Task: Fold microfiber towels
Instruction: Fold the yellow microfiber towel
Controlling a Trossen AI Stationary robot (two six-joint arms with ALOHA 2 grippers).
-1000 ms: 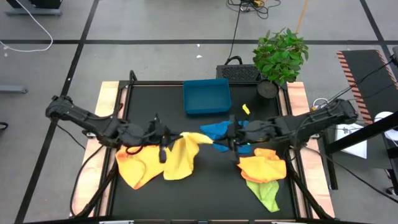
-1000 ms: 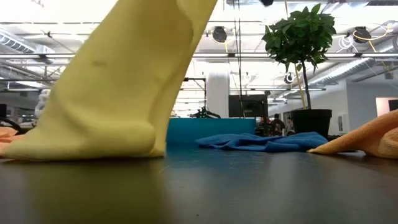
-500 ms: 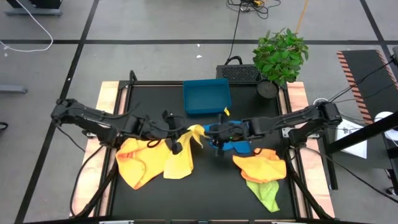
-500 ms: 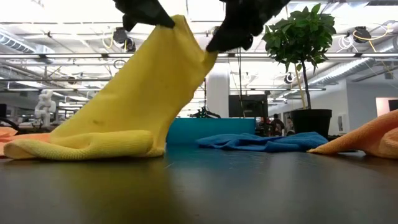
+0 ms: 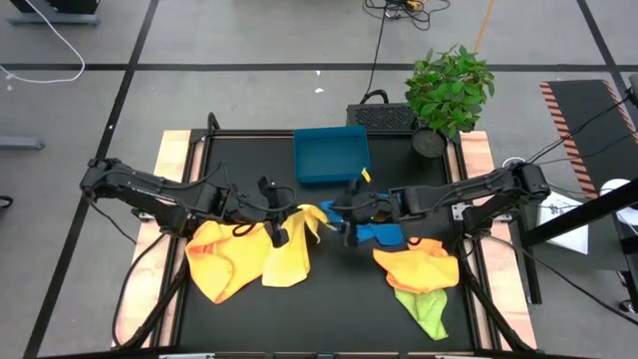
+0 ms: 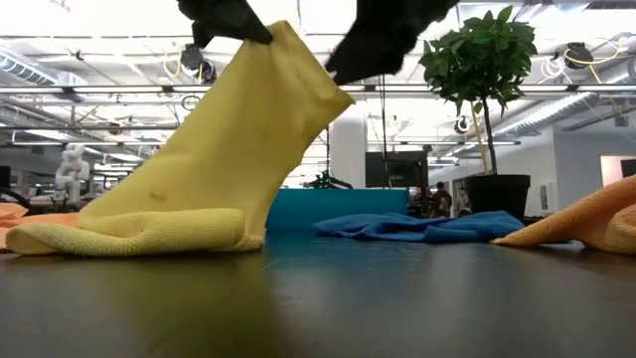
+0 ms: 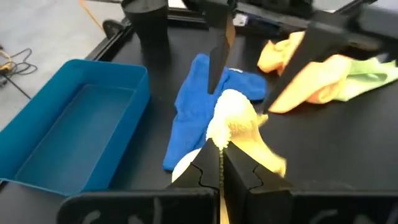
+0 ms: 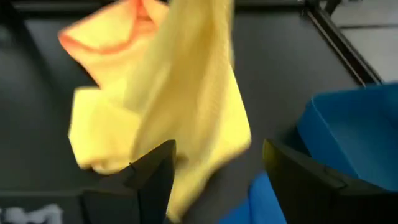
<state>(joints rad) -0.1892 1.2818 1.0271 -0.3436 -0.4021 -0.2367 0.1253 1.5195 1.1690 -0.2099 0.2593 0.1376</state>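
Note:
A pale yellow towel (image 6: 219, 149) rises from the table to my left gripper (image 6: 227, 14), which is shut on its top. My right gripper (image 8: 217, 152) stands open just right of that raised top, with the towel (image 8: 180, 93) hanging ahead of its fingers; I see no touch. A blue towel (image 5: 377, 227) lies crumpled under the right arm. One orange towel (image 5: 221, 261) lies at the near left, partly under the yellow one. Another orange towel (image 5: 419, 265) lies at the near right on a lime green towel (image 5: 429, 311). My left gripper pinches the yellow towel's bunched upper end (image 7: 229, 121) between its two fingers; how many layers, I cannot tell. The fingers come from the table's left, slanting downward. The cloth slopes down from the hold, and its lower part (image 6: 129, 229) lies folded on the table.
A rigid blue tray (image 5: 331, 155) stands at the far middle of the black table. A potted plant (image 5: 449, 90) stands at the far right corner. Bare black tabletop (image 5: 339, 299) lies at the near middle, between the towel heaps.
Both grippers have come down and toward each other over the table's middle. My right gripper has opened and let go of the yellow towel's top corner. The towel's raised part has sunk lower and now hangs from my left gripper alone, its lower part unmoved.

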